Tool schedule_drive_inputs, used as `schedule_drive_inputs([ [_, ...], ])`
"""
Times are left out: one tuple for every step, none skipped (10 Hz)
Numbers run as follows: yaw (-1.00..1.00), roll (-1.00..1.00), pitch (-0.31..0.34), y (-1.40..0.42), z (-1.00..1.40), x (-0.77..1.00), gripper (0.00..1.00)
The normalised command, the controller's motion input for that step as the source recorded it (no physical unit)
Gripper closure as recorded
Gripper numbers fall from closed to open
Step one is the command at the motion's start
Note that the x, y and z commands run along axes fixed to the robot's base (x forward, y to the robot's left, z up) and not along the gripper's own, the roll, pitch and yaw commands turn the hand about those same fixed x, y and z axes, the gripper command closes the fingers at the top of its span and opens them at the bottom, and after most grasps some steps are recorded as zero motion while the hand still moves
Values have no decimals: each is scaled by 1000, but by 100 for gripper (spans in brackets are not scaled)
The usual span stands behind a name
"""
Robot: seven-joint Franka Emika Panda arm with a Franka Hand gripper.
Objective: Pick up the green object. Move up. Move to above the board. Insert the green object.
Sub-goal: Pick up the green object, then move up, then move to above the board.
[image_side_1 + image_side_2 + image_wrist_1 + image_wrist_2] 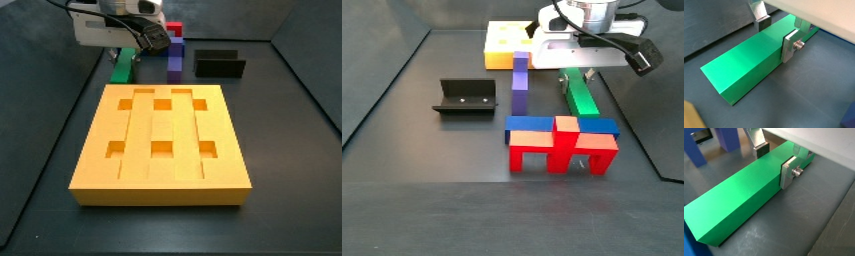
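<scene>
The green object (pixel 744 65) is a long green bar lying flat on the dark floor; it shows in both wrist views (pixel 737 203) and in both side views (pixel 123 66) (pixel 584 98). My gripper (pixel 776 37) (pixel 774 164) is low over the middle of it, a finger on each long side. One finger (pixel 789 47) lies against the near side, and the other pad (pixel 763 21) lies against the far edge. The gripper is closed on the bar. The board (pixel 160 185) is a large orange-yellow slab with grooves and square recesses, and it lies beside the bar (pixel 500 40).
A purple bar (pixel 175 60) (pixel 520 85) lies parallel to the green one. The black fixture (pixel 218 63) (pixel 465 97) stands beyond it. A red and blue block structure (pixel 563 140) stands at one end of the bar. Dark walls enclose the floor.
</scene>
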Motion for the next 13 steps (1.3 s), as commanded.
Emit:
schedule_drive_inputs([
  [0, 0, 0, 0, 0, 0, 100],
  [0, 0, 0, 0, 0, 0, 100],
  [0, 0, 0, 0, 0, 0, 100],
  [0, 0, 0, 0, 833, 0, 100],
  [25, 0, 30, 39, 786, -46, 100],
  [24, -14, 36, 21, 624, -80, 100],
  [15, -43, -5, 3, 252, -30, 100],
  [0, 0, 0, 0, 1400, 0, 100],
  [-9, -3, 33, -1, 1400, 3, 100],
  [-6, -25, 55, -9, 1400, -34, 100],
  [-7, -71, 14, -3, 1400, -10, 100],
  [-10, -80, 26, 1, 1400, 13, 100],
  [-9, -70, 76, -4, 1400, 23, 100],
])
